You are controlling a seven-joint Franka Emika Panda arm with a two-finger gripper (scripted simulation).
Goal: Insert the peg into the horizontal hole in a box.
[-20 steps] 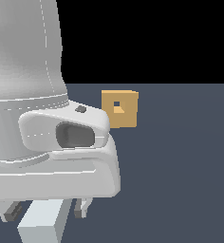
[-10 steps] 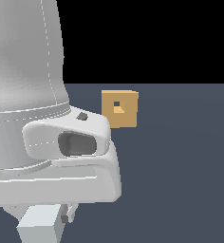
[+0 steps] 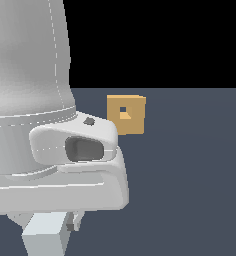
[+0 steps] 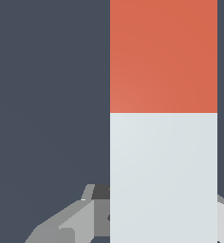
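**Mia:** What is the robot doing right now?

**Ben:** I think it is at the picking-up step. The gripper (image 3: 52, 225) is down low over the peg (image 4: 163, 142), and the peg is not in the box (image 3: 126, 114) yet.

**Mia:** Do the fingers have hold of the peg?

**Ben:** I cannot tell. In the wrist view the peg covers the middle, and a grey finger (image 4: 69, 220) peeks out at one side of it. The peg sits between the fingers, but whether they squeeze it or just stand beside it is hidden.

**Mia:** Where is the peg?

**Ben:** Well apart from the box, on the near side of it in the exterior view. It is right under the robot's hand. Only its pale end shows there, below the big white arm.

**Mia:** Which way does it point?

**Ben:** In the wrist view its long side runs straight away from the hand. The pale half is by the fingers and the red-orange half is farther out.

**Mia:** What comes next?

**Ben:** My guess is it must grip tight and lift. Then it must line the long peg up with the hole (image 3: 123, 110), that little dark square in the tan face. The hole is small, so the peg must go in level and straight.
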